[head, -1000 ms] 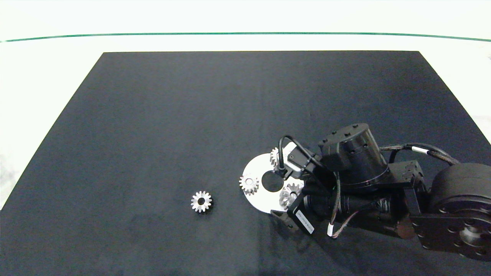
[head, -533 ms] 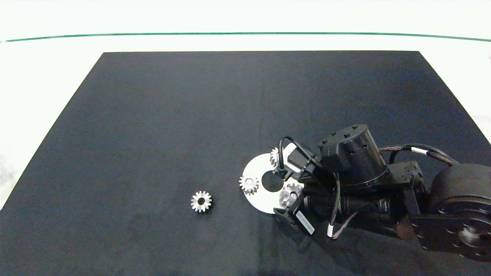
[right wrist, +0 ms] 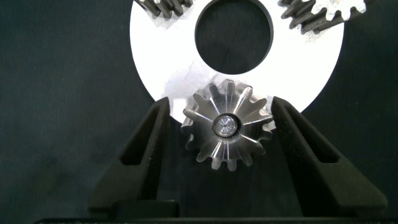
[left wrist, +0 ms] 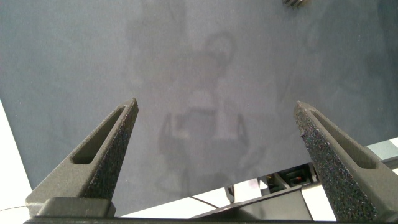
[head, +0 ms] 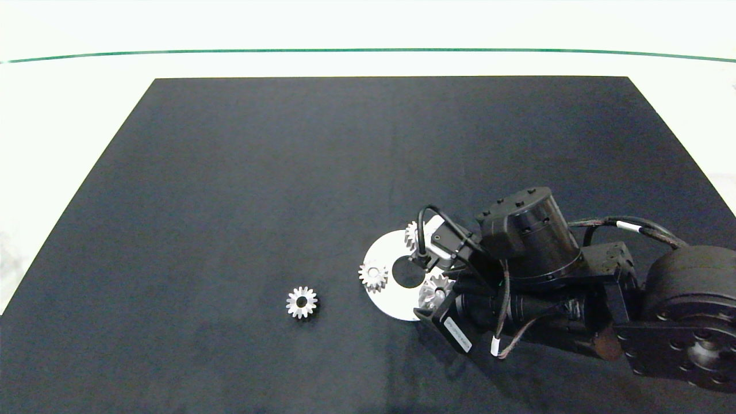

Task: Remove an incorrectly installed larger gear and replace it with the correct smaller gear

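Note:
The larger gear (right wrist: 227, 124), with star-like teeth and dark flanks, sits on the near right part of a white disc plate (right wrist: 155, 62); in the head view this larger gear (head: 435, 290) is half hidden by my right arm (head: 517, 276). My right gripper (right wrist: 221, 102) is open, with one finger on each side of the gear and a narrow gap on one side. The smaller gear (head: 301, 302) lies alone on the black mat, left of the plate (head: 382, 253). My left gripper (left wrist: 214, 106) hangs open over bare mat, outside the head view.
Two other small silver gears stand on the plate's rim, one on the left (head: 373, 276) and one at the far side (head: 411, 234). The plate has a round centre hole (right wrist: 233, 31). The black mat (head: 230, 172) lies on a white table.
My right gripper has partly closed, so its fingers now stand closer to the larger gear. The gears have not moved.

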Available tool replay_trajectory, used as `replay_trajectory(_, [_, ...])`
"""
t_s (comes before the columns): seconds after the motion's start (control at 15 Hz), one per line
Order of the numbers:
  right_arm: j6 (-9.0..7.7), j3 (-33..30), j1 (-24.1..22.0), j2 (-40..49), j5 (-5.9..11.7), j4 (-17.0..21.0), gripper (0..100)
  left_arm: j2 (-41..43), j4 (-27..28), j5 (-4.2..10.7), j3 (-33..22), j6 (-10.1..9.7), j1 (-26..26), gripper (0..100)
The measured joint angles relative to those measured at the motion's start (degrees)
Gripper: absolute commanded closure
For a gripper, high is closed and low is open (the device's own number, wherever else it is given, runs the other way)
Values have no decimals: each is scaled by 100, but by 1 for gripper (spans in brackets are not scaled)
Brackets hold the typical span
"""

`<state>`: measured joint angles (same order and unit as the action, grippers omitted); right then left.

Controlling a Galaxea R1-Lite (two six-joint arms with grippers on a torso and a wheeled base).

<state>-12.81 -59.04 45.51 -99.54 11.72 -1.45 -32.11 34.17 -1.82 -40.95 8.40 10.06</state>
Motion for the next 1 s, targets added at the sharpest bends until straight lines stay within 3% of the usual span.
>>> replay_trajectory(0.73, [0,22,-2,6,5,22,62,17,0,-2,7,0,-4,0])
replay_trajectory(1.0, [11,26,-9,9,-1,-6,63,22,0,-2,7,0,-4,0])
